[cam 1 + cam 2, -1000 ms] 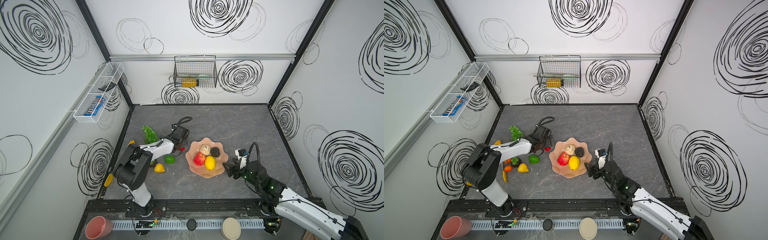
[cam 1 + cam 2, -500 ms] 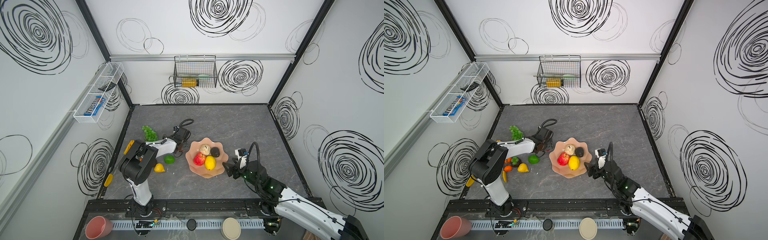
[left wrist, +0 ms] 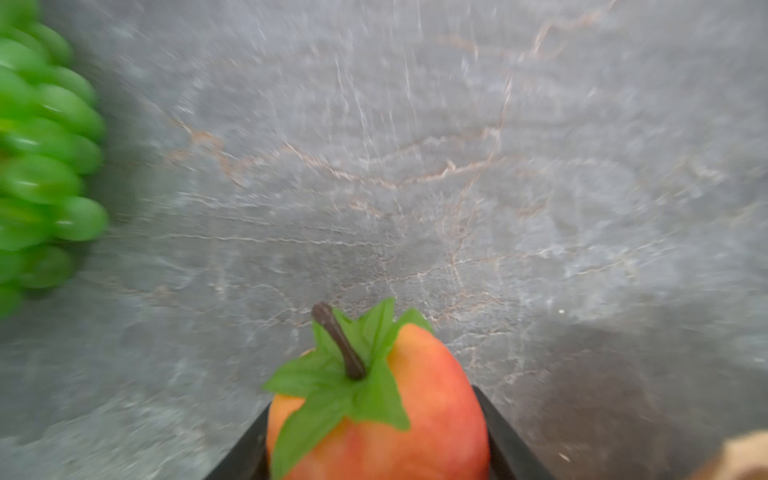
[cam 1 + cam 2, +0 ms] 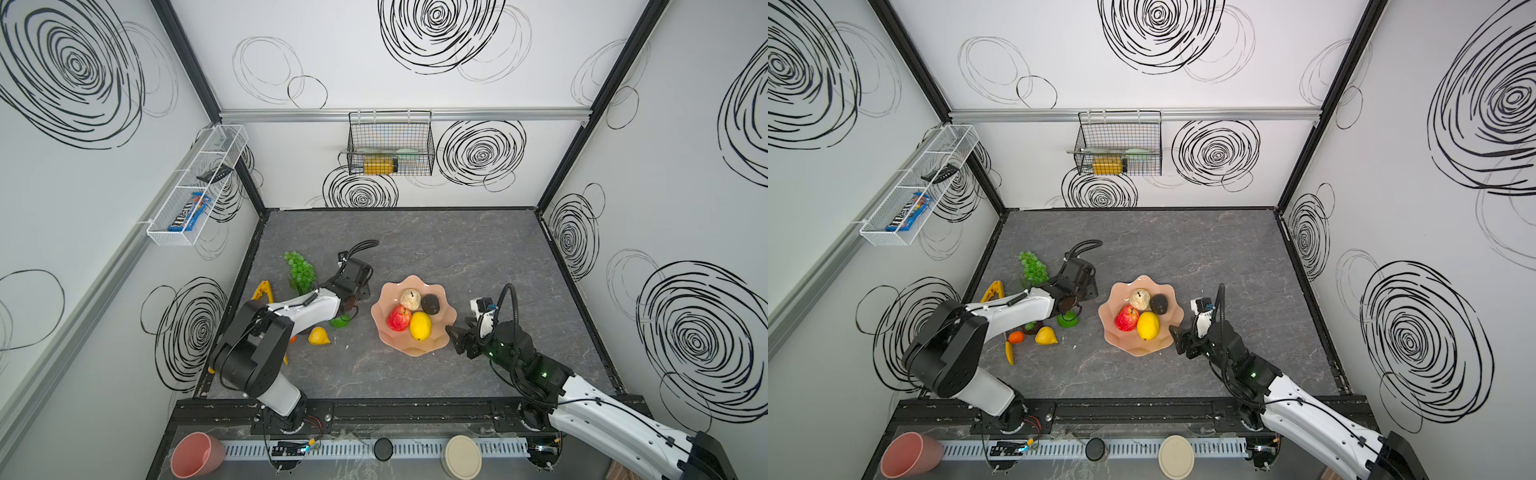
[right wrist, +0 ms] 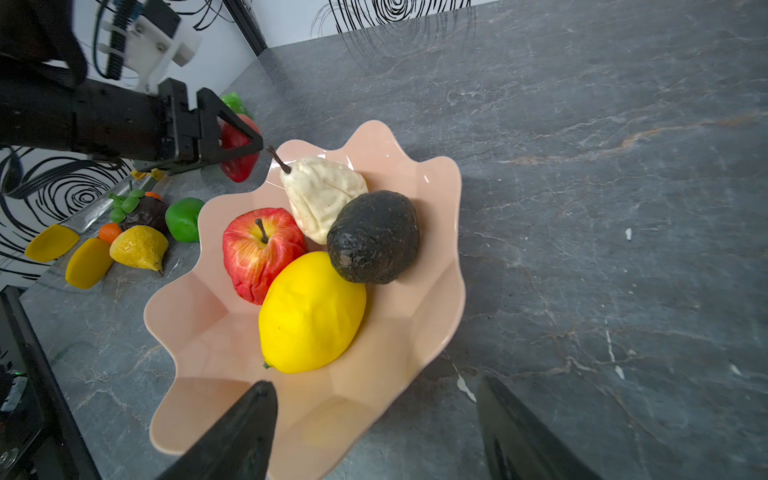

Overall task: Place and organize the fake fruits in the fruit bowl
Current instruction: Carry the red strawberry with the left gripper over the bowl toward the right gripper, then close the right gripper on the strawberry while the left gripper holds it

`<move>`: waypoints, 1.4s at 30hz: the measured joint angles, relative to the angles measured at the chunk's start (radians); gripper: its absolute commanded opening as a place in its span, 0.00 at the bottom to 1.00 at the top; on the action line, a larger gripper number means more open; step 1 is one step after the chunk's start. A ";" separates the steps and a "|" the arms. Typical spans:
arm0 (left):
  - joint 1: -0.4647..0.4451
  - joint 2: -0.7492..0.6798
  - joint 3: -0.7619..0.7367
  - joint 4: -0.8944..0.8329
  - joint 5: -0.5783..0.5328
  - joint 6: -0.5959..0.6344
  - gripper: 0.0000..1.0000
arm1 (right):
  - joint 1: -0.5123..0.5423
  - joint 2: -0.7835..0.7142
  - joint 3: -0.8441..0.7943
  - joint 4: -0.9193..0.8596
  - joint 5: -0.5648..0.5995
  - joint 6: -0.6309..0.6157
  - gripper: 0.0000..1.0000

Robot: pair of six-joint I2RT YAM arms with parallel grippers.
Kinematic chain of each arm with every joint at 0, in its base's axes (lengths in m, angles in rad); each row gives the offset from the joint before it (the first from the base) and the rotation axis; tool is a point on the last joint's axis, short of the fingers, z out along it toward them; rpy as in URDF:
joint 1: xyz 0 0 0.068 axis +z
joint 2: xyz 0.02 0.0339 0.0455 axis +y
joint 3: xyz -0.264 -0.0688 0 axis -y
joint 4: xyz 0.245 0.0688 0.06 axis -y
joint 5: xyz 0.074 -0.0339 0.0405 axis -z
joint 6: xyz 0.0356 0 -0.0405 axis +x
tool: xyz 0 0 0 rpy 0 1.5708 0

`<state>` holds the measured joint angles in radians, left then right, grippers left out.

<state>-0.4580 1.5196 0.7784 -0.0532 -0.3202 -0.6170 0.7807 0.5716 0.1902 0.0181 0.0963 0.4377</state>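
The left arm [image 4: 307, 309] and the right arm [image 4: 598, 419] have glossy white shells over chunky round black joints. A black cable [image 4: 363, 245] loops above each wrist. Small green lights [image 4: 543, 374] glow on the right arm's black section. The fingers [image 5: 226, 124] are flat, black and triangular, with a white bracket [image 5: 145, 39] behind them.

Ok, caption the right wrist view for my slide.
Wavy-rimmed peach-pink plastic bowl holds red apple, beige pear, dark avocado, yellow lemon; left gripper grips a red peach beside its rim.

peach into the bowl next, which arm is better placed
Left. The left gripper holds the peach right beside the bowl; the right gripper is open and empty at the bowl's other side.
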 measured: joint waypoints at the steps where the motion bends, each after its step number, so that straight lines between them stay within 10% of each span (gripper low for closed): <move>1: 0.000 -0.043 -0.019 0.006 -0.010 0.002 0.60 | -0.001 -0.002 0.013 -0.013 0.000 0.004 0.80; 15: -0.375 -0.558 -0.317 0.370 -0.146 0.285 0.58 | -0.006 0.039 0.288 -0.104 -0.092 0.041 0.78; 29: -0.605 -0.408 -0.416 0.758 0.016 0.695 0.58 | 0.063 0.142 0.402 -0.134 -0.233 0.093 0.78; 42: -0.659 -0.350 -0.433 0.833 0.088 0.837 0.59 | 0.195 0.296 0.426 -0.140 -0.201 0.105 0.75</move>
<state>-1.1168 1.1698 0.3450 0.7799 -0.2325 0.2199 0.9756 0.8673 0.6159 -0.1215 -0.1043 0.5423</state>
